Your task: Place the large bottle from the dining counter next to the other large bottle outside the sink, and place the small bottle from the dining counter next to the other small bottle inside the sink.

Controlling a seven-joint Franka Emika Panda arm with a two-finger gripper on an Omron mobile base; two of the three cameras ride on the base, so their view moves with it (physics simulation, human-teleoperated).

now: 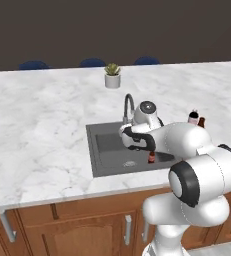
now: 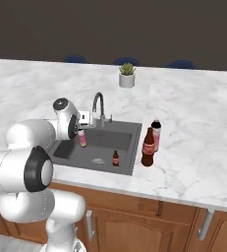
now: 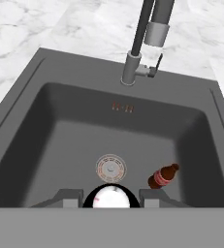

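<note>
white, grey-veined marble spreads as one broad counter (image 2: 193, 123) over brown wooden cabinet fronts, with a dark wall behind. set into it is the sink (image 2: 127, 129), a matte dark grey rectangular basin with a round metal drain and a curved chrome tap (image 2: 99, 104) at its 12 o'clock edge. my claw (image 2: 81, 131) hangs over the basin at about 9 o'clock, closed on the small bottle (image 2: 82, 138), a short pale cylinder with a reddish band. in the hand view i see just its round pale top (image 3: 111, 198) between my fingertips. another small brown bottle (image 2: 115, 158) with a red label stands near the drain, at 4 o'clock. on the counter just beside the sink at 3 o'clock, the large bottle (image 2: 148, 147), slim dark-brown glass, stands close to the other large bottle (image 2: 156, 134) with its pink label and dark cap. from the left base view my arm hides most of both. a small potted plant (image 2: 127, 76) sits at 12 o'clock.
</note>
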